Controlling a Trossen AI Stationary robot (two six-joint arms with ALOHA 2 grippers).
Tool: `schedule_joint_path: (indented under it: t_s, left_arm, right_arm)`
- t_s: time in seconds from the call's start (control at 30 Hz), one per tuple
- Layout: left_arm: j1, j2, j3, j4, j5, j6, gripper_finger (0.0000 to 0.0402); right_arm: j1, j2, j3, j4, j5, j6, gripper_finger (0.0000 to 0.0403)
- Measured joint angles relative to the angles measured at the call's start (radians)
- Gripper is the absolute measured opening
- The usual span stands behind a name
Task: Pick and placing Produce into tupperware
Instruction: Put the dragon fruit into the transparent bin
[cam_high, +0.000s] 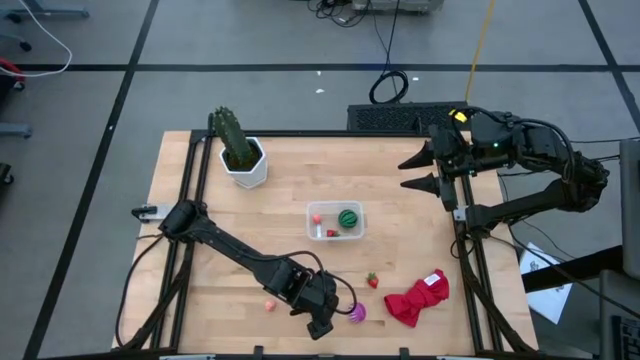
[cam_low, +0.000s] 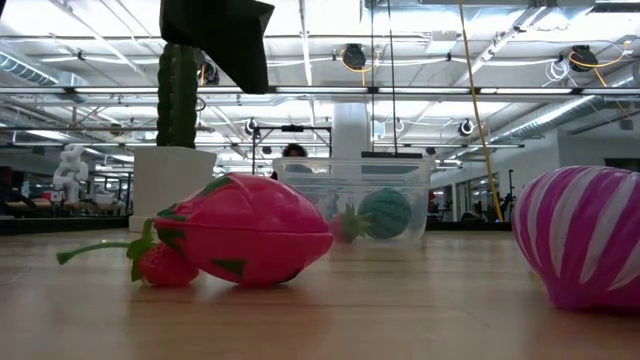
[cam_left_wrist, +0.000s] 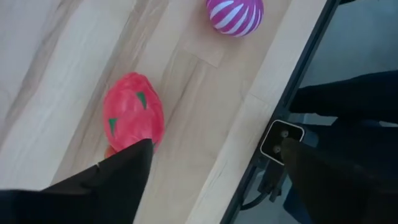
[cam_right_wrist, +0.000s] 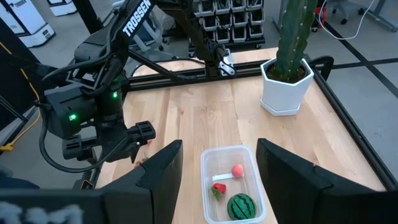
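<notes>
At the surface's centre sits the tub, long axis left–right in the high view. Inside it: green ball at the right end, a pink bit and a strawberry to its left.

Left gripper hangs near the front edge, well in front of the tub, fingers spread wide, holding nothing. The red dragon fruit lies on the surface beside one fingertip, long axis running away from the wrist camera. The purple piece lies just right of this gripper, a pink bit to its left.

A loose strawberry lies in front of the tub, toward its right; red cloth farther right.

Right gripper waits behind and right of the tub, fingers apart, empty.
</notes>
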Motion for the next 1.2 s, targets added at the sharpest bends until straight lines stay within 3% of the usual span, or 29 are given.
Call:
schedule_joint_path:
  t_s: [0.17, 0.37, 0.9, 1.2]
  left_arm:
    - [-0.001, 0.0, 0.0, -0.026, 0.011, -0.044, 0.0389]
    - [0.001, 0.0, 0.0, -0.16, 0.003, -0.108, 0.0392]
    - [0.03, 0.045, 0.001, -0.146, 0.0, 0.008, 0.0392]
    - [0.036, 0.106, 0.0, -0.112, 0.069, 0.058, 0.0392]
  right_arm:
    - [0.0, 0.0, 0.0, 0.0, 0.0, 0.0, 0.0196]
    - [0.0, 0.0, 0.0, 0.0, 0.0, 0.0, 0.0196]
    - [0.0, 0.009, 0.0, 0.052, 0.0, 0.001, 0.0196]
    - [0.0, 0.045, 0.0, 0.06, 0.0, 0.0, 0.0196]
